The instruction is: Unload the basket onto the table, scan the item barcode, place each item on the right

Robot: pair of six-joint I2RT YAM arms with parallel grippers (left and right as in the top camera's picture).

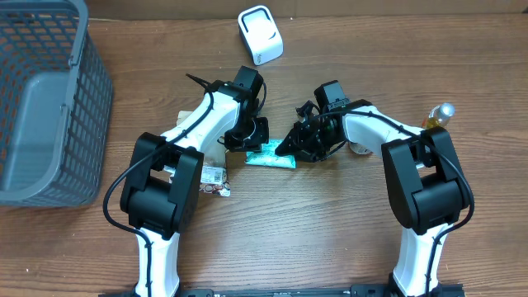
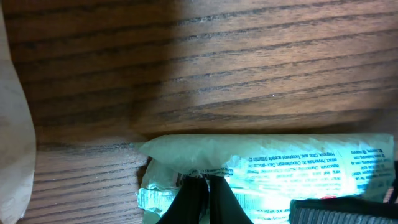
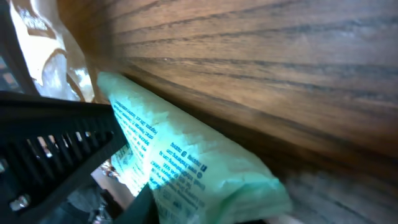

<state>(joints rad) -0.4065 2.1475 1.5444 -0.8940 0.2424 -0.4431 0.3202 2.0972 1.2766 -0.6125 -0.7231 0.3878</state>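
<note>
Mint-green crinkly plastic packet (image 1: 271, 157) lies on the brown wooden table (image 1: 330, 239) at frame centre, between the two arms, long axis roughly left-right and dipping slightly to the right. Left gripper (image 1: 250, 145) sits on its left end, and in the left wrist view the jaws are pinched together on the packet's crimped edge, so it is gripping the packet. Right gripper (image 1: 297, 147) is at the packet's right end. Its jaws are narrow, but I cannot tell whether they hold the packet. Both are at the item, and the left has the sure hold.

White boxy barcode scanner (image 1: 260, 35) stands top centre, well apart, up-frame of the packet. My call: the packet must lift and turn its printed face that way.

Grey plastic mesh basket (image 1: 49, 107) at the left edge has nothing visible inside. Small flat snack packets (image 1: 216, 179) lie beside the left arm.
</note>
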